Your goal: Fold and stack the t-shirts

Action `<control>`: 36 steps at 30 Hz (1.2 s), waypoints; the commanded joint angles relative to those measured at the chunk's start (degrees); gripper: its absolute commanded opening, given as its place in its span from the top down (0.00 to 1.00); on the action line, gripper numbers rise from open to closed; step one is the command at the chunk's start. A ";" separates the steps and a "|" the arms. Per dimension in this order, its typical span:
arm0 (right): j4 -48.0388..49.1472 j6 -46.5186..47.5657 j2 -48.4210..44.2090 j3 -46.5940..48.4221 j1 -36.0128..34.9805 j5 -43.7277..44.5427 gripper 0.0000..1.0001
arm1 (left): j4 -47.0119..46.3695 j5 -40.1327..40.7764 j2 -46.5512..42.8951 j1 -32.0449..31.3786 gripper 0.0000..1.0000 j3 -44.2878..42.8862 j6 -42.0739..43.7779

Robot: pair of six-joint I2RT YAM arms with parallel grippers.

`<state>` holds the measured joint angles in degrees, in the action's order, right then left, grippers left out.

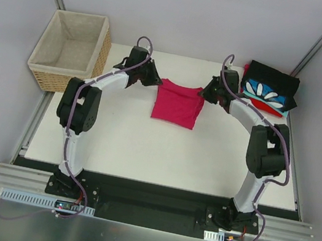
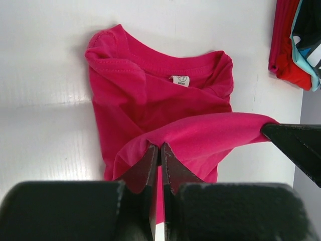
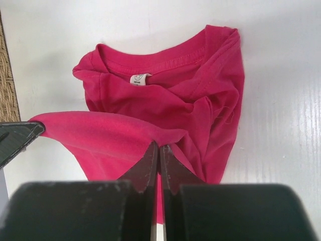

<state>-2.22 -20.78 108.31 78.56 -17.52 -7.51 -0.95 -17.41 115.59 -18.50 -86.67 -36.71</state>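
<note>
A magenta-pink t-shirt (image 1: 177, 105) lies partly folded at the far middle of the white table (image 1: 125, 145). My left gripper (image 1: 155, 82) is shut on one end of its raised edge, and my right gripper (image 1: 207, 93) is shut on the other end. The left wrist view has the left gripper (image 2: 160, 146) pinching a stretched fold of the t-shirt (image 2: 150, 95). In the right wrist view the right gripper (image 3: 159, 145) pinches the same fold of the t-shirt (image 3: 165, 95). The collar with its white label (image 3: 140, 78) lies flat beyond the fingertips. Folded black (image 1: 272, 78), blue petal-print (image 1: 264, 92) and red (image 1: 252, 103) t-shirts sit stacked at the back right.
A wicker basket (image 1: 71, 48) with beige lining stands at the back left corner, partly off the table. The folded stack's red edge (image 2: 288, 50) is close to the right of the pink shirt. Grey walls close in the far side and both flanks.
</note>
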 commanded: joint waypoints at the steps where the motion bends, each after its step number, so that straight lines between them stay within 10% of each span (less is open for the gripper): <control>1: 1.95 -0.67 0.84 3.35 1.43 2.50 0.99 | 0.51 -1.48 3.14 1.63 1.00 -5.78 1.55; 15: 4.86 -1.72 9.54 9.67 2.23 3.20 1.00 | 0.69 -2.27 14.92 3.12 0.98 -17.56 3.31; 16: 4.77 -1.72 9.90 10.46 2.23 3.11 0.95 | 0.69 -2.89 16.23 3.12 0.91 -19.13 3.57; 20: 4.86 -0.67 10.17 10.65 2.14 3.90 0.63 | 0.69 -4.65 18.09 3.30 0.01 -21.52 3.40; 24: 6.96 3.19 4.47 7.40 1.35 6.27 0.43 | 0.69 -5.09 12.93 3.12 0.01 -19.42 4.54; 36: 4.59 3.90 -13.21 -4.29 -2.17 8.21 0.38 | -3.51 -12.82 -3.61 -3.29 0.01 -4.66 -0.37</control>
<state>1.28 -17.06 100.82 78.35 -19.81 -0.23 0.10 -25.17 118.56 -17.39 -95.50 -34.35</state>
